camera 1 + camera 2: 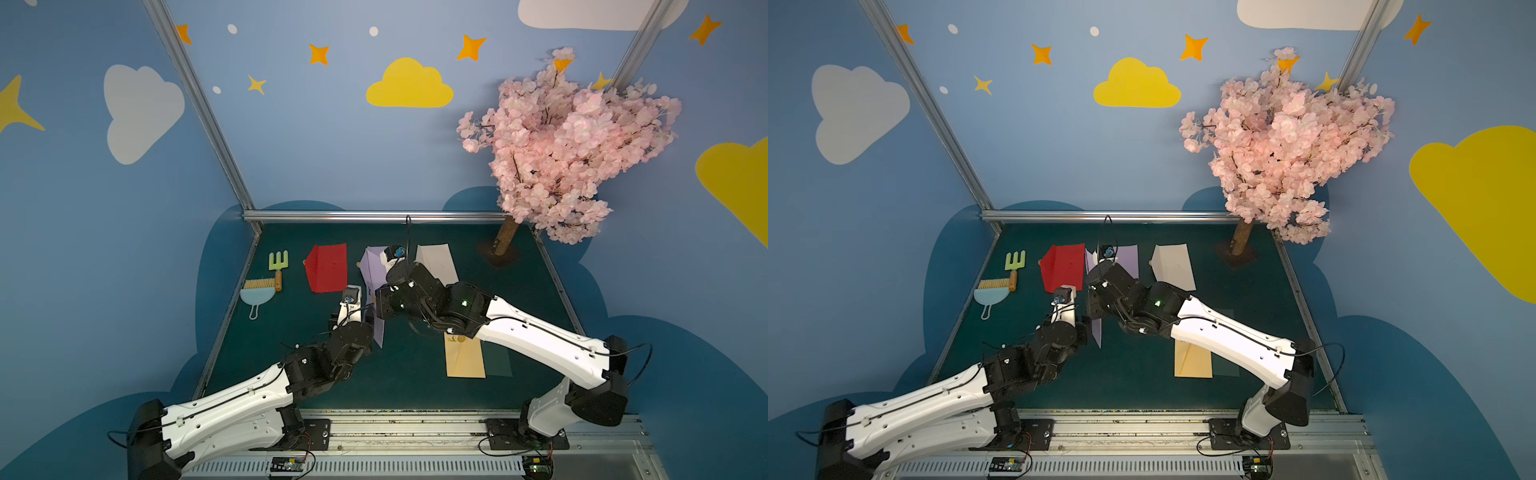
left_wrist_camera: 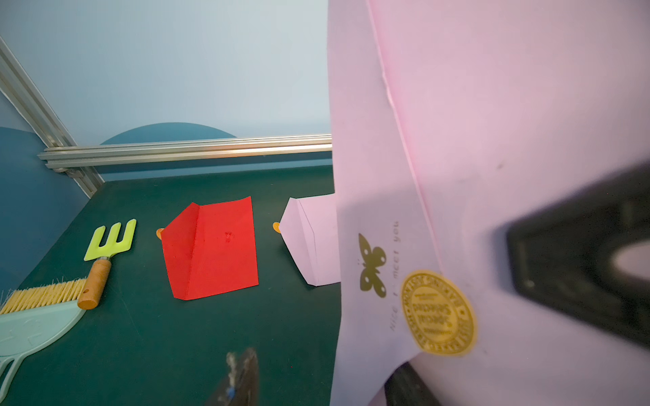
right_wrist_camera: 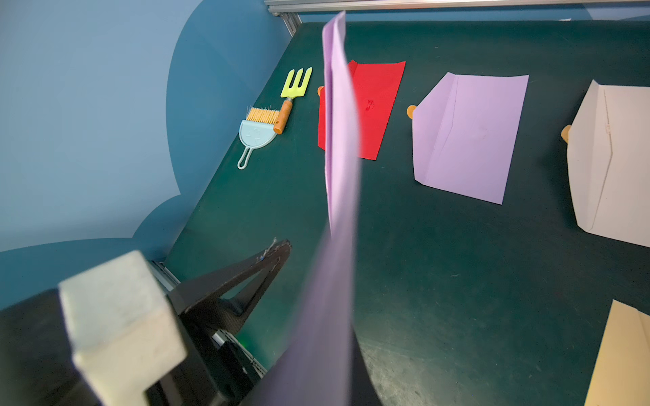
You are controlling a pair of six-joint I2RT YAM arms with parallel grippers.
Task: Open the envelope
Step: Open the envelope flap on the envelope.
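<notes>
left arm stretched forward, left pincer (image 1: 362,300) open beside lifted lilac envelope (image 1: 379,332) | right arm bent inward, right pincer (image 1: 378,306) clamped on it, edge-up above desk (image 1: 395,374)

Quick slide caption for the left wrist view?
Lilac envelope upright, gold seal facing camera; red envelope on the table behind.

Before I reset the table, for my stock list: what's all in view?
held envelope: 1, lilac, upright between the grippers
red envelope: 1, red, back left
flat lilac envelope: 1, lilac, back middle
white envelope: 1, white, back right
tan envelope: 1, tan, front right
dark sheet: 1, green, beside tan envelope
toy fork: 1, lime, left edge
dustpan with brush: 1, pale blue, beside fork
blossom tree: 1, pink, back right corner
left gripper: 1, black, open at held envelope
right gripper: 1, black, shut on held envelope
</notes>
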